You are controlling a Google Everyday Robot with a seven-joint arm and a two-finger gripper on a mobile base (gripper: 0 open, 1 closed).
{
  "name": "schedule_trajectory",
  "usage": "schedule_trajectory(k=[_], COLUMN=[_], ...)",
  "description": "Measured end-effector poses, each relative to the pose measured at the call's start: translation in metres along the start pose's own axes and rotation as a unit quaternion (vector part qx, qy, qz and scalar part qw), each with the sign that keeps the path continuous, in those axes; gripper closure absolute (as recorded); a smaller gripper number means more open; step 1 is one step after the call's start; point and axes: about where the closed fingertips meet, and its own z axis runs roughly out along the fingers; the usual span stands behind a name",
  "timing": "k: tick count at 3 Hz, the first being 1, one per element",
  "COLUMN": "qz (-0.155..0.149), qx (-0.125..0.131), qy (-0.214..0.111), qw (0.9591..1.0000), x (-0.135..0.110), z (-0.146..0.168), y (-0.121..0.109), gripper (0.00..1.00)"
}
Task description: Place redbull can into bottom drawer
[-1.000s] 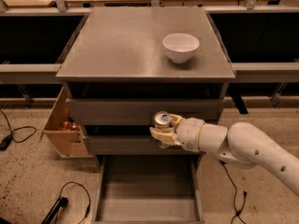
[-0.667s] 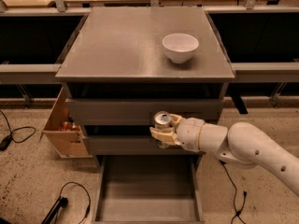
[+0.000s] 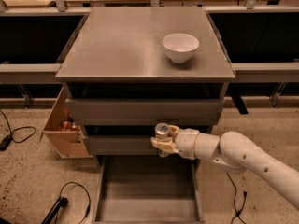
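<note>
My gripper reaches in from the right on a white arm and is shut on the redbull can, a slim silvery can held upright with its pull-tab top showing. It hangs in front of the middle drawer, above the back of the bottom drawer. The bottom drawer is pulled out towards me, a wide shallow grey tray with a plain floor and nothing in it.
A white bowl stands on the grey cabinet top at the right. A tan wooden box with small items sits left of the cabinet. Black cables lie on the speckled floor at left and right.
</note>
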Motion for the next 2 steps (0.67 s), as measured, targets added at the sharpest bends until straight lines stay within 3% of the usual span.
schedule_trajectory(k=[2], qz=[-0.01], qx=[-0.029], qy=[-0.014], qw=[0.9994], x=[0.137], z=[0.04], y=[-0.01], gripper=[1.0])
